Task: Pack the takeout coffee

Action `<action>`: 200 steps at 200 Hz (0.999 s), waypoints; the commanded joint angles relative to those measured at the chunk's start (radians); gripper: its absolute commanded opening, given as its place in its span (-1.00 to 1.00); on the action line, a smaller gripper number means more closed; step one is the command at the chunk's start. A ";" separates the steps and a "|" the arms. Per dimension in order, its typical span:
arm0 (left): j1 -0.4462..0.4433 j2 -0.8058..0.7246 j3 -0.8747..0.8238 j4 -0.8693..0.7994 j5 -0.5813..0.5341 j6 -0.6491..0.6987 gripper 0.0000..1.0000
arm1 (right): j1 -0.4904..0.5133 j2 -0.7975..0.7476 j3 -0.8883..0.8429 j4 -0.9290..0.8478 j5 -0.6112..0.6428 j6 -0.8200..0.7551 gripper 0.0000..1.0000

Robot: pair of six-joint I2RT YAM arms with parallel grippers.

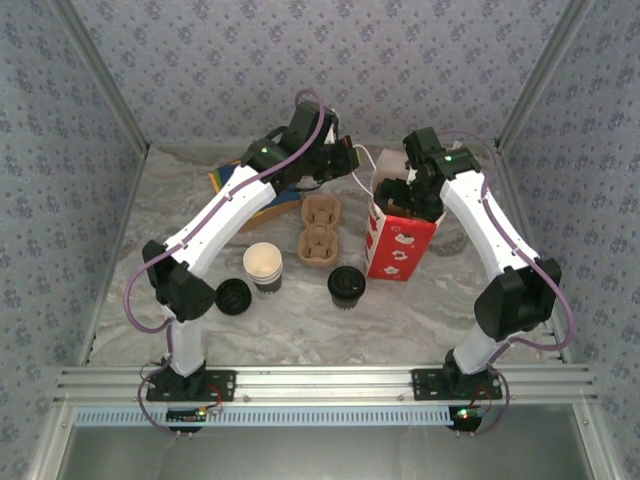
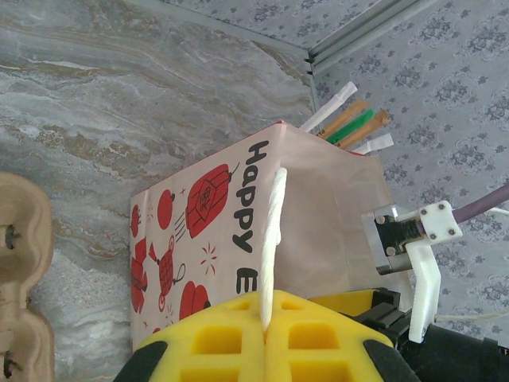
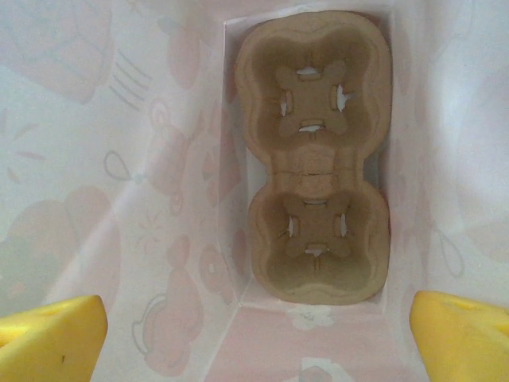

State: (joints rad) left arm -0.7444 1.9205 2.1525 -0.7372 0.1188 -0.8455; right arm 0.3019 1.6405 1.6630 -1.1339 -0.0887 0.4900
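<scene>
Right gripper [image 3: 256, 338] spread wide inside paper bag [image 3: 119, 199], above cardboard cup tray [image 3: 314, 159] lying on bag floor. Left gripper [image 2: 266, 322] pressed together, pinching white bag handle [image 2: 274, 231]. Lidded coffee cup [image 1: 346, 285] upright on bench [image 1: 450, 300], near bag, apart from both grippers.

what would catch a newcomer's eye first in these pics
The red-and-white paper bag stands right of centre on the marbled table. The left tool pinches its white handle, while the open right tool looks down inside at a cardboard cup carrier lying on the bag's bottom. The lidded coffee cup stands on the table just left of the bag.
</scene>
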 commanded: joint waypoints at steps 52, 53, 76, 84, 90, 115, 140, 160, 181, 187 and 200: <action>0.007 -0.006 -0.003 -0.004 -0.003 0.020 -1.00 | 0.010 -0.027 0.023 -0.039 0.036 -0.004 1.00; 0.007 -0.006 -0.003 -0.004 -0.002 0.020 -1.00 | 0.010 -0.027 0.023 -0.039 0.035 -0.005 1.00; 0.006 -0.007 -0.003 -0.004 -0.001 0.019 -1.00 | 0.012 -0.025 0.023 -0.040 0.040 -0.006 1.00; 0.006 -0.007 -0.005 -0.004 -0.001 0.022 -1.00 | 0.013 -0.026 0.023 -0.040 0.042 -0.005 1.00; 0.007 -0.006 -0.005 -0.003 0.000 0.021 -1.00 | 0.014 -0.026 0.024 -0.039 0.043 -0.005 1.00; 0.007 -0.008 -0.008 -0.004 -0.001 0.020 -1.00 | 0.017 -0.027 0.026 -0.042 0.052 -0.008 1.00; 0.013 -0.008 -0.013 -0.002 -0.001 0.020 -1.00 | 0.023 -0.029 0.032 -0.044 0.066 -0.010 1.00; 0.014 -0.008 -0.016 -0.002 0.000 0.020 -1.00 | 0.031 -0.031 0.039 -0.046 0.084 -0.013 1.00; 0.015 -0.013 -0.024 0.000 -0.002 0.020 -1.00 | 0.056 -0.032 0.055 -0.052 0.118 -0.021 1.00; 0.017 -0.015 -0.029 0.001 -0.007 0.022 -1.00 | 0.062 -0.030 0.062 -0.055 0.123 -0.022 1.00; 0.026 -0.023 -0.048 0.004 -0.005 0.017 -1.00 | 0.077 -0.019 0.084 -0.071 0.140 -0.027 1.00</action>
State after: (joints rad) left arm -0.7368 1.9205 2.1300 -0.7361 0.1188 -0.8455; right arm 0.3519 1.6379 1.6901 -1.1515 -0.0040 0.4820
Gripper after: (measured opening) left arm 0.051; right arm 0.999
